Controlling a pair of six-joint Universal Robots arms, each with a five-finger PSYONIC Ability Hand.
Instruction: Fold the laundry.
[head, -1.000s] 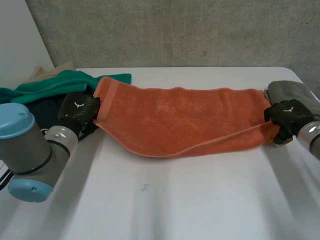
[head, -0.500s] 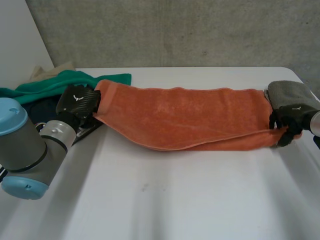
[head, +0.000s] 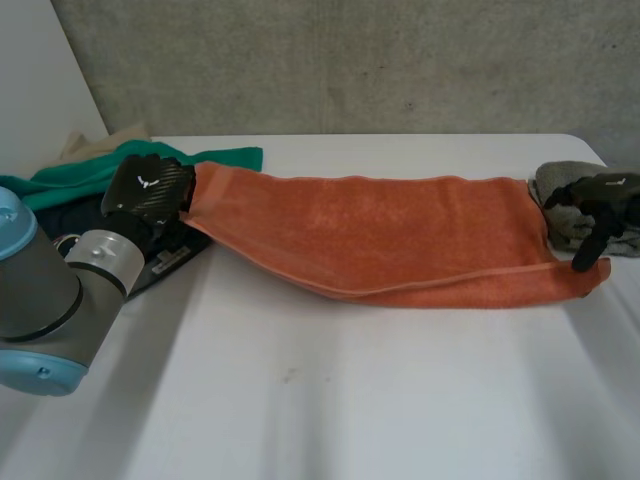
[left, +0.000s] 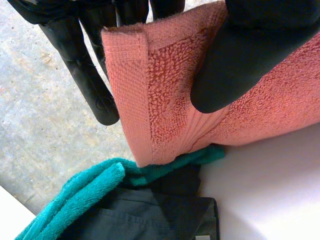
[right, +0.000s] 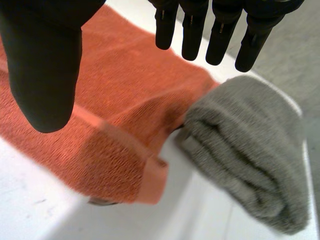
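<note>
The orange towel (head: 400, 245) lies stretched across the white surface (head: 350, 400), doubled lengthwise but with its long edges not lined up: one runs across the towel, with a strip showing in front of it. It runs from the pile of unfolded laundry at the robot's left to the grey towel (right: 250, 155), already rolled up, at its right.

The left hand (head: 150, 195) grips the towel's left end. In its wrist view the thumb presses the doubled, hemmed end against the fingers (left: 85, 75) behind it. That end is held up off the surface, above the green cloth (head: 120, 165) and the dark garment (left: 150, 215), probably to keep both layers clear of the pile.

The right hand (head: 598, 192) is over the towel's right end, just beside the grey towel. Its fingers (right: 220, 30) are straight and spread away from the thumb, with nothing between them, and the hemmed corner lies flat on the surface beneath the palm. In the head view one fingertip comes close to the corner, but I cannot tell whether it touches.

With one end pinned down by its own weight and the other pinched and raised, the lengthwise fold looks unfinished — the right hand is likely to take its end again, so that both hands can go on with it.
</note>
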